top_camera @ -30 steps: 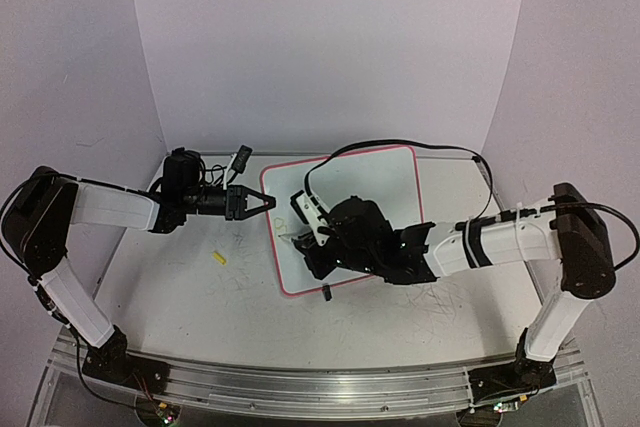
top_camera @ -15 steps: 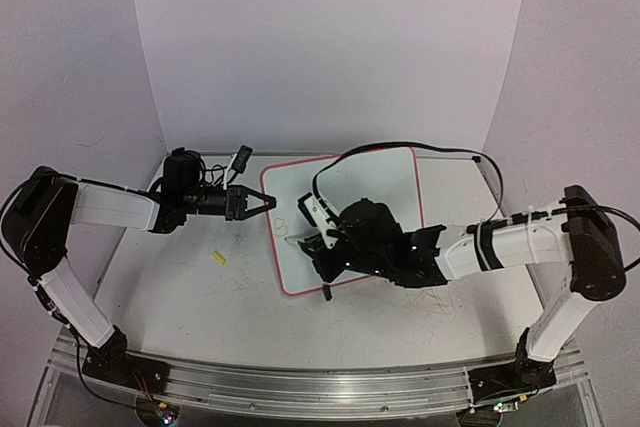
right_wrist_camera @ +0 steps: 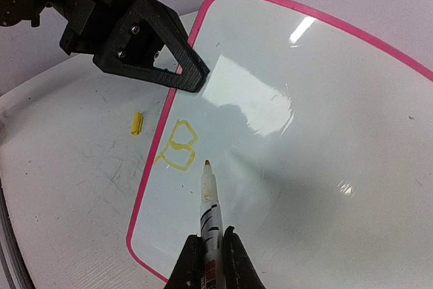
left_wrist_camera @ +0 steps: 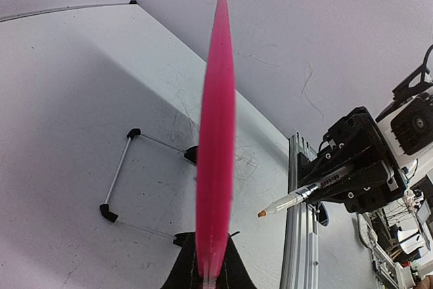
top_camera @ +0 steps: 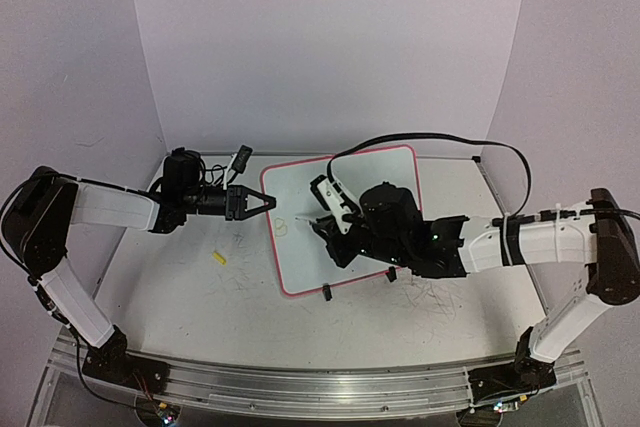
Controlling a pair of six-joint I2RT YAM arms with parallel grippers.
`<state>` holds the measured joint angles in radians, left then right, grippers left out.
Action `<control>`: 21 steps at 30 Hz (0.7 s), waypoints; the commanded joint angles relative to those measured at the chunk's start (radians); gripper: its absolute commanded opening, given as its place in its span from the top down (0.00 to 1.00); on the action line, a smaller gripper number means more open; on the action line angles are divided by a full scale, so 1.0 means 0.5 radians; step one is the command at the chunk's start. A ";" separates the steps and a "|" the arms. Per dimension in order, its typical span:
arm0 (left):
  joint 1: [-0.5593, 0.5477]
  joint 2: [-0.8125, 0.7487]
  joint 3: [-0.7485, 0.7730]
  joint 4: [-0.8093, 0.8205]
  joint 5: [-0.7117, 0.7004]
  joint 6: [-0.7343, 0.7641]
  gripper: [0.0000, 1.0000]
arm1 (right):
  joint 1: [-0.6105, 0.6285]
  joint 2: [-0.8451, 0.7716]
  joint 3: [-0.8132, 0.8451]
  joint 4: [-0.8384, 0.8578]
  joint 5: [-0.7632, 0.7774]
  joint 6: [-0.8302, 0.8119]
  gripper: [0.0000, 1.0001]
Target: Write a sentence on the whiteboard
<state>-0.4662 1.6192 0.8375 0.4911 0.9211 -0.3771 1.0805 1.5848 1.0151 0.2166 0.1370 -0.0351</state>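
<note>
The whiteboard [top_camera: 300, 262] lies mid-table, white with a pink rim. My left gripper [top_camera: 262, 202] is shut on its left rim, which shows edge-on as a pink blade [left_wrist_camera: 215, 133] in the left wrist view. My right gripper [top_camera: 335, 219] is over the board, shut on a white marker [right_wrist_camera: 210, 214]. The marker's tip [right_wrist_camera: 206, 164] sits just right of a yellow letter "B" [right_wrist_camera: 177, 145], all that shows of the sentence. In the left wrist view the marker tip [left_wrist_camera: 260, 214] seems slightly off the surface. The B is faint in the top view [top_camera: 282, 226].
A small yellow cap [top_camera: 219, 258] lies on the scuffed table left of the board, also in the right wrist view [right_wrist_camera: 137, 123]. Black clips [top_camera: 326, 294] sit at the board's near edge. A black cable [top_camera: 430, 139] arcs over the board's far side. A metal rail [top_camera: 300, 379] runs along the near edge.
My right arm has moved right and slightly back with the marker, away from the yellow "B" near the board's left rim. The left gripper and the board have not moved.
</note>
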 commanded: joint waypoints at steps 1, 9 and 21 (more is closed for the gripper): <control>-0.006 -0.013 0.021 0.057 0.013 -0.019 0.95 | -0.003 0.030 0.089 0.021 0.062 -0.089 1.00; -0.030 0.007 0.044 0.055 -0.018 -0.057 0.73 | -0.003 0.035 0.078 0.033 0.061 -0.105 1.00; -0.046 0.035 0.066 0.051 -0.023 -0.019 0.85 | -0.003 0.052 0.088 0.017 -0.011 -0.103 1.00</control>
<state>-0.4885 1.6270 0.8375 0.4902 0.9075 -0.3986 1.0805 1.6110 1.0256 0.2108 0.1450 -0.0792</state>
